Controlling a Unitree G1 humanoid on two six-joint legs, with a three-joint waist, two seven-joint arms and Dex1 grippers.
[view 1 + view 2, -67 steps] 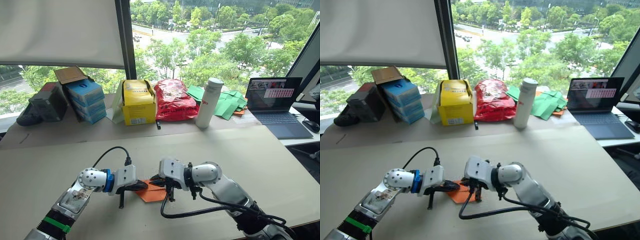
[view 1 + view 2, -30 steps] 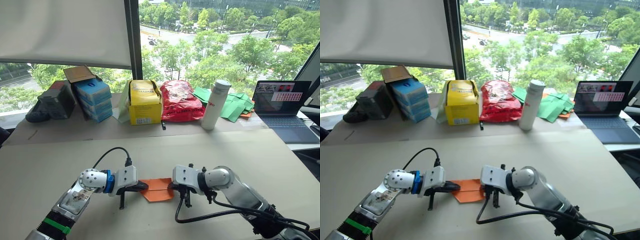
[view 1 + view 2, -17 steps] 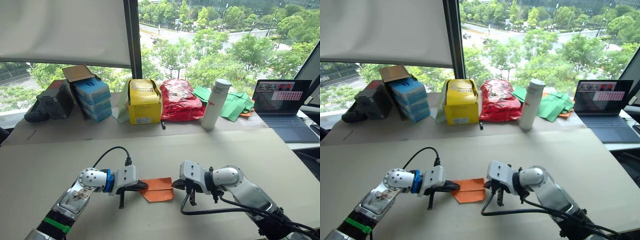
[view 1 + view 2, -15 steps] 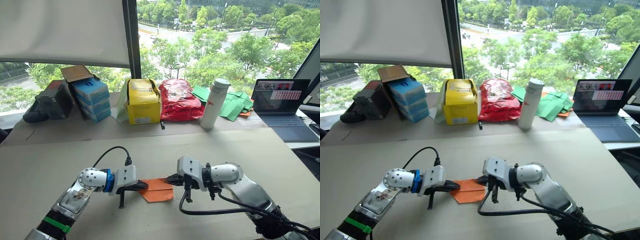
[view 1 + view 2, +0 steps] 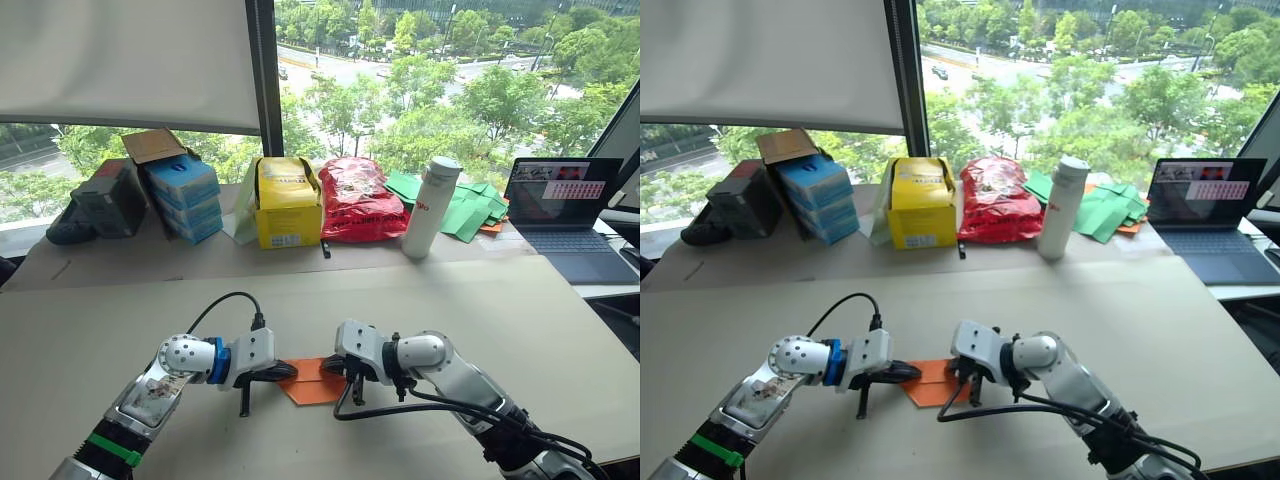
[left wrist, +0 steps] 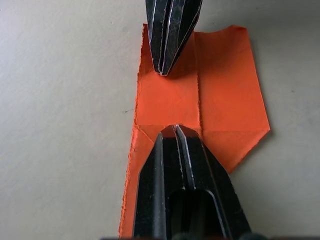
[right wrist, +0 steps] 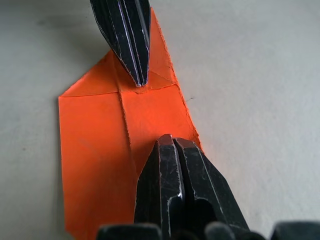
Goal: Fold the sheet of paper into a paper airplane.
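Observation:
The sheet of paper (image 5: 312, 384) is bright orange and lies flat on the tan table (image 5: 480, 300) between my two arms. It is folded, with crease lines and a slanted corner at the end under my left gripper. My left gripper (image 6: 175, 131) is shut, and its tips press on the sheet at that end. My right gripper (image 7: 167, 139) is also shut, with its tips resting on the opposite end, facing the left one. In the head view the left gripper (image 5: 280, 373) and right gripper (image 5: 338, 370) sit a short gap apart over the paper.
Along the table's far side stand blue boxes (image 5: 182, 197), a yellow box (image 5: 286, 204), a red bag (image 5: 354, 199), a white bottle (image 5: 428, 206), green paper pieces (image 5: 468, 208) and an open laptop (image 5: 565, 203). A black cable (image 5: 225, 305) loops above my left wrist.
My right gripper was off the paper's right edge and has moved left onto it, closer to the left gripper. The left gripper has stayed in place.

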